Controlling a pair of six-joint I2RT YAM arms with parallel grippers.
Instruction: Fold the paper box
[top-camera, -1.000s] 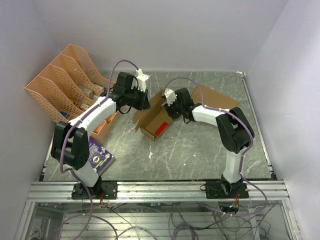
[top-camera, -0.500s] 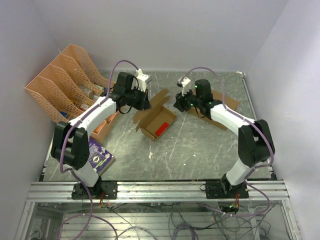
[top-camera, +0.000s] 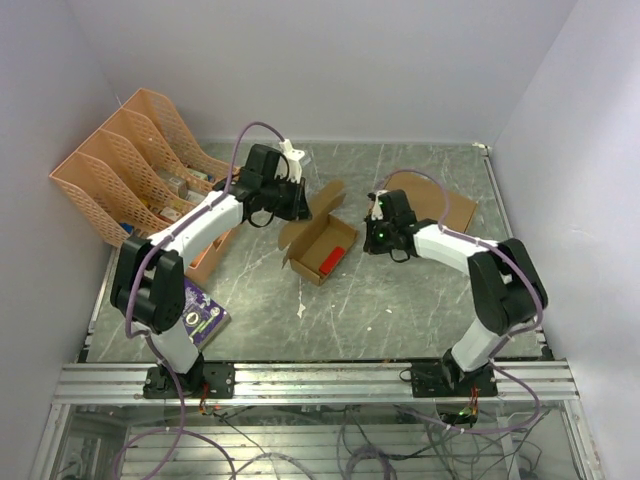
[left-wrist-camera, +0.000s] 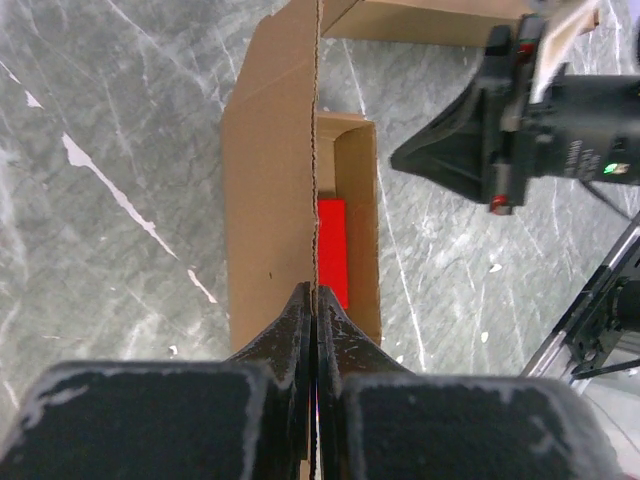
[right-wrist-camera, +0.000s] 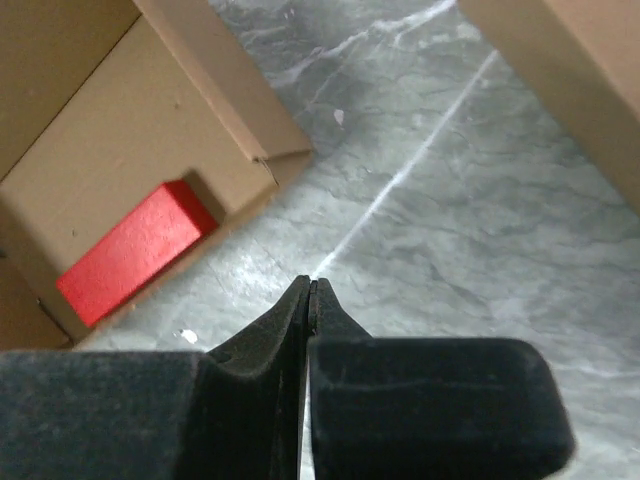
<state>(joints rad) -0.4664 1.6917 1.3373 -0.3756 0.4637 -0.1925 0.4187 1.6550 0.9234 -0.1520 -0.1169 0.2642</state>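
Pinching the paper box (top-camera: 322, 248) by its raised flap: left gripper (left-wrist-camera: 315, 290), jaws clamped on the flap's edge. Box lies open, well right of the orange file rack (top-camera: 130, 165), red block (top-camera: 334, 257) inside. Right gripper (right-wrist-camera: 308, 285) farther right of the rack, just past the box, jaws together, empty.

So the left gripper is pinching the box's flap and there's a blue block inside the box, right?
Not quite. The left gripper does pinch a flap of the paper box, but the block inside the box is red, not blue. The left wrist view shows it clearly.
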